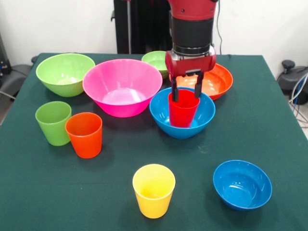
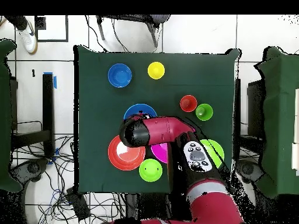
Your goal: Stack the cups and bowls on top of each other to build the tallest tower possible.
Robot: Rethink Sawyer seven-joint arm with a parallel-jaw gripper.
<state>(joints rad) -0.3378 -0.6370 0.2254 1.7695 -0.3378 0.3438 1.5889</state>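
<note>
The red cup (image 1: 183, 111) stands upright inside the big blue bowl (image 1: 204, 119), and this is the only pile on the table. My gripper (image 1: 186, 97) hangs straight over the cup, open, one fingertip dipping into the cup's mouth at its left and the other at its right rim. In the overhead view the arm (image 2: 153, 130) covers the gripper and the red cup, leaving only part of the big blue bowl (image 2: 140, 108) showing. The big pink bowl (image 1: 122, 86) sits just left of the blue one.
Behind the gripper are the wide orange bowl (image 1: 220, 81) and the small light-green bowl (image 1: 155, 59). The big light-green bowl (image 1: 65, 73) is far left, with the green cup (image 1: 53, 122) and orange cup (image 1: 84, 134) in front of it. The yellow cup (image 1: 154, 190) and small blue bowl (image 1: 242, 184) stand nearest the camera.
</note>
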